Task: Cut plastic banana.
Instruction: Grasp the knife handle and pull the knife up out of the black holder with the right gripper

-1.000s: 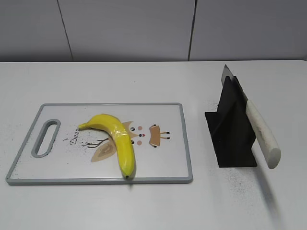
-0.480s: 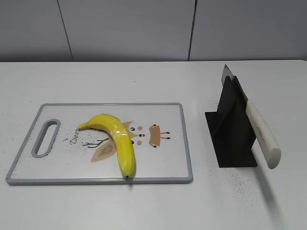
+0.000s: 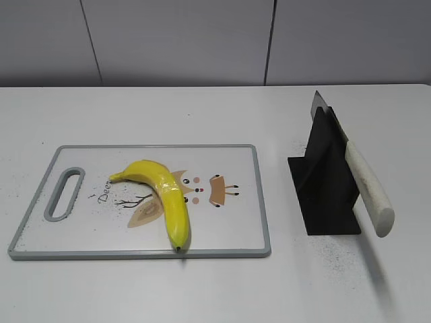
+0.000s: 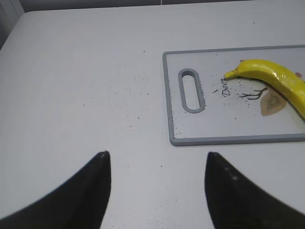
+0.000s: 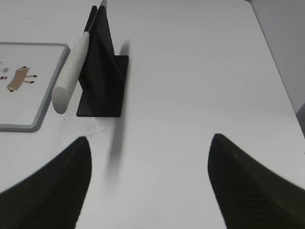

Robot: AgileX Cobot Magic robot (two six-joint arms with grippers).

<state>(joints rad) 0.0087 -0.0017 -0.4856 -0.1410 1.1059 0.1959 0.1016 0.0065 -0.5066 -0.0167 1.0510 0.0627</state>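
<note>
Nothing is cut yet: the banana (image 3: 163,197) lies whole on the board (image 3: 229,232), and the knife (image 3: 363,182) sits in its stand (image 3: 323,195). My left gripper (image 4: 155,164) and right gripper (image 5: 147,157) hang apart, empty, above the counter (image 3: 202,114).

Only the tips of the robot show, at the bottom edge of each wrist view. The left tool (image 4: 157,191) has two matte black fingers (image 4: 90,191) tapering to blunt, curved points. The right tool (image 5: 147,186) has two broader fingers (image 5: 248,191), black with a faint woven texture.
</note>
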